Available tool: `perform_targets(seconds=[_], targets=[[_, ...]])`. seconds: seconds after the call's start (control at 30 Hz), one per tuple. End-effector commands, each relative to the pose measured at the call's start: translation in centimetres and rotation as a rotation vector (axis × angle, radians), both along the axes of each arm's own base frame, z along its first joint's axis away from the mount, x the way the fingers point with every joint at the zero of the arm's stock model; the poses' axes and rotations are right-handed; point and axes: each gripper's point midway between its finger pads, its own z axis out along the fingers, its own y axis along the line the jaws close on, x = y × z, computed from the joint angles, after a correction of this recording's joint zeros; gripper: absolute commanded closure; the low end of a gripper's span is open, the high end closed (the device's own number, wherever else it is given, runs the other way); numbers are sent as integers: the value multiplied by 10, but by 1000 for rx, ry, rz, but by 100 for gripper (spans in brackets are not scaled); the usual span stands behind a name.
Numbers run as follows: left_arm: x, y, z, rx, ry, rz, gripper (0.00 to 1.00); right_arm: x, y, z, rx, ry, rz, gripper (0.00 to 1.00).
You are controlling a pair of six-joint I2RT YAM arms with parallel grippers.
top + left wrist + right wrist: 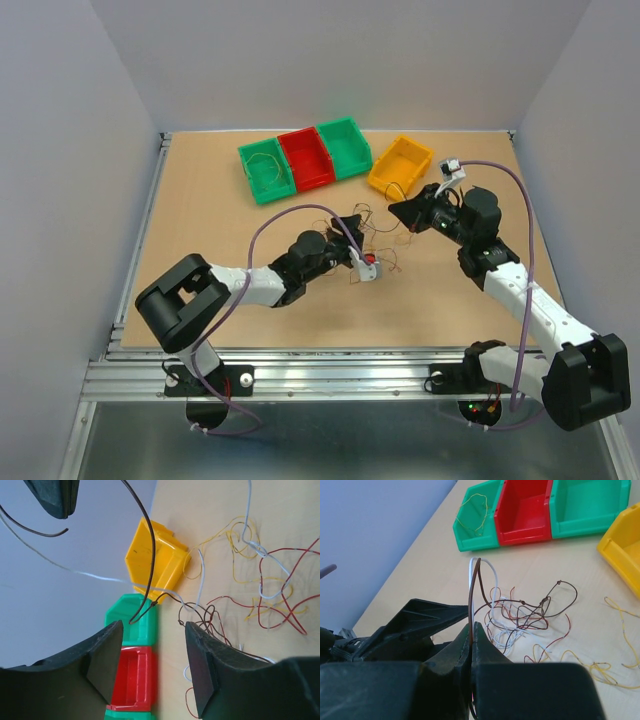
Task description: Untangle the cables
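The cables (372, 238) are a loose little clump around the middle of the table (200, 220), with the row of bins up at 12 o'clock from it. Browns, reds and whites are all looped through each other in the core, and the yellow strands (234, 542) sprawl off to one side. One yellow wire (472, 512) already sits in the end green bin (465, 535).

The right gripper (472, 630) comes in at about 2 o'clock from the clump and is pinched fully closed on two wires at once: a brown strand (477, 580) and a white strand (490, 572). Both arch up out of the fingers and drop back into the mess.

The left gripper (155, 625) is at roughly 8 o'clock from the clump, jaws spread wide and holding nothing. A bend of the brown wire dangles just above the gap, but I can't see it touching either pad.

My worries from here:
- Nothing is pinning the clump down, so a pull from the right side probably drags the whole thing along instead of freeing a strand.
- Two colours in one pinch means they come out together, so there's no separation.
- The brown one looks snagged on other wires at a little crossing, and tension could cinch that into a real knot.
- These wires are super thin, so they could slip out of the pinch.
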Motion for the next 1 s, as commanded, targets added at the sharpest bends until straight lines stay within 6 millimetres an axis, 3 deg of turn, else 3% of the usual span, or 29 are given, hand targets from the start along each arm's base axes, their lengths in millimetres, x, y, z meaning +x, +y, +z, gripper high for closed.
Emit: perform_targets(seconds=[0.0, 0.17, 0.23, 0.33, 0.43, 0.47, 0.53, 0.57, 0.63, 0.67, 0.77, 0.8, 0.87, 0.97], targets=[[16, -11, 50, -112, -111, 53, 41, -2, 7, 14, 24, -59, 29, 99], [21, -23, 50, -112, -112, 53, 51, -1, 8, 11, 22, -51, 30, 99], [20, -25, 47, -106, -107, 50, 61, 0, 8, 10, 21, -48, 32, 99], [18, -25, 47, -111, -99, 76, 100, 4, 4, 6, 11, -47, 2, 96], [13, -16, 43, -124, -40, 99, 100, 12, -7, 0, -18, -47, -79, 79], [2, -17, 54, -144, -23, 51, 100, 14, -10, -4, -28, -31, -102, 76], [-16, -14, 54, -108, 75, -20, 100, 19, -19, -8, -49, -21, -157, 67], [-30, -22, 64, -109, 109, -119, 100, 19, -21, -7, -50, -23, -169, 66], [-42, -18, 69, -126, 227, -152, 100, 20, -24, -7, -53, -24, -186, 61], [-40, -14, 98, -186, 223, -148, 100, 19, -25, -7, -57, -26, -193, 60], [-25, -2, 122, -288, 367, -35, 100, 18, -31, -5, -66, -38, -222, 53], [-14, 3, 147, -326, 381, -39, 100, 18, -34, -6, -71, -40, -234, 49], [-6, 8, 154, -344, 494, -39, 100, 16, -37, -3, -75, -52, -249, 34], [-5, 10, 160, -354, 554, -35, 100, 6, -29, 1, -95, -94, -171, 27]])
